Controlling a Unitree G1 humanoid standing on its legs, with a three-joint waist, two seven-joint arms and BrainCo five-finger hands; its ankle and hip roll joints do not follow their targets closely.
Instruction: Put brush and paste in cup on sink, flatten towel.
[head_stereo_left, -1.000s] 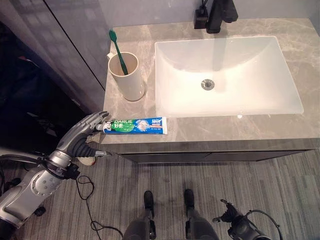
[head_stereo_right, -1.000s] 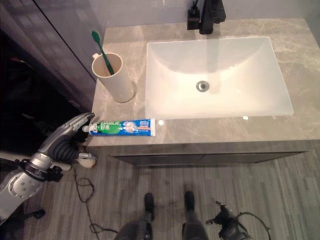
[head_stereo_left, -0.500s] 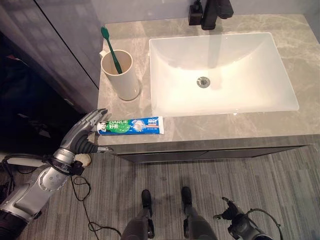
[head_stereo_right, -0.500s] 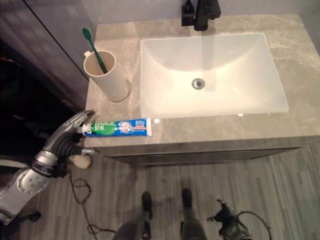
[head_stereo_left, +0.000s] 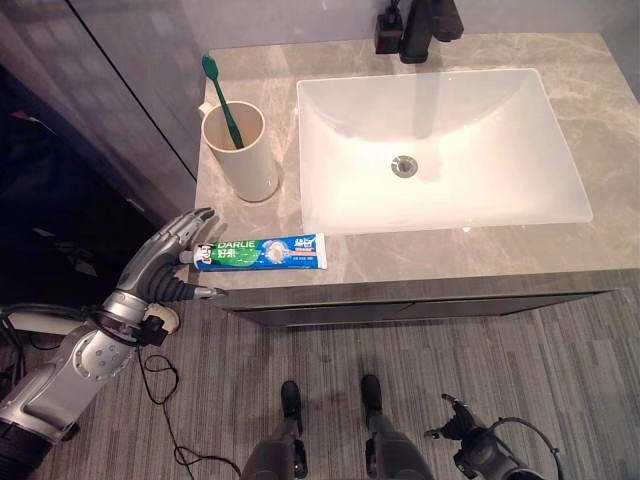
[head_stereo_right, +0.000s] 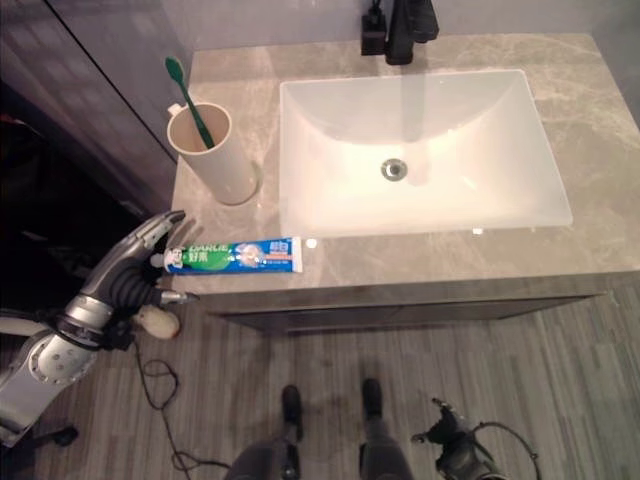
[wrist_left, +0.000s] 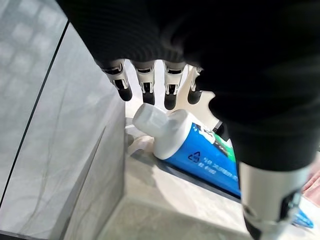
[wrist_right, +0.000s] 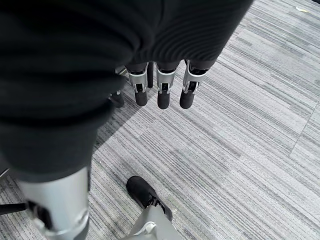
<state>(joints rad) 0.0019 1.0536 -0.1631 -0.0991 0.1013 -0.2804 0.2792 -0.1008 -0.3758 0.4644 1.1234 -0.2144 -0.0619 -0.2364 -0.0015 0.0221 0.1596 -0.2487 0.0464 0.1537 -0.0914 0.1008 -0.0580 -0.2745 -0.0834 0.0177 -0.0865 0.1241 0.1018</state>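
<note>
Counter: one grey marbled counter (head_stereo_left: 255, 215) with one white rectangular sink (head_stereo_left: 440, 150) set into it and one black tap (head_stereo_left: 425, 20) at the back edge.
Cup: one cream cup (head_stereo_left: 240, 150) stands upright on the counter, just beside the sink's left rim.
Toothbrush: one green toothbrush (head_stereo_left: 222, 95) stands in the cup, leaning toward the back left, head up above the rim.
Toothpaste: one blue and green toothpaste tube (head_stereo_left: 262, 252) lies flat along the front edge of the counter, in front of the cup, white cap (wrist_left: 150, 121) pointing left toward the counter's corner.
Left hand: the left hand (head_stereo_left: 168, 258) is at the counter's front left corner, right at the cap end of the tube. Its fingers (wrist_left: 145, 90) are spread and nearly straight above the cap, the thumb (head_stereo_left: 205, 292) apart below the counter edge. The hand is not closed round the tube; whether a fingertip touches the cap I cannot tell.
Right hand: the right hand (wrist_right: 160, 92) hangs low over the striped grey floor (wrist_right: 240, 130), fingers straight and relaxed, holding nothing; it also shows at the lower right of the head view (head_stereo_left: 462, 432).
Count: one cup, one brush, one tube, one sink, one tap, two hands.
</note>
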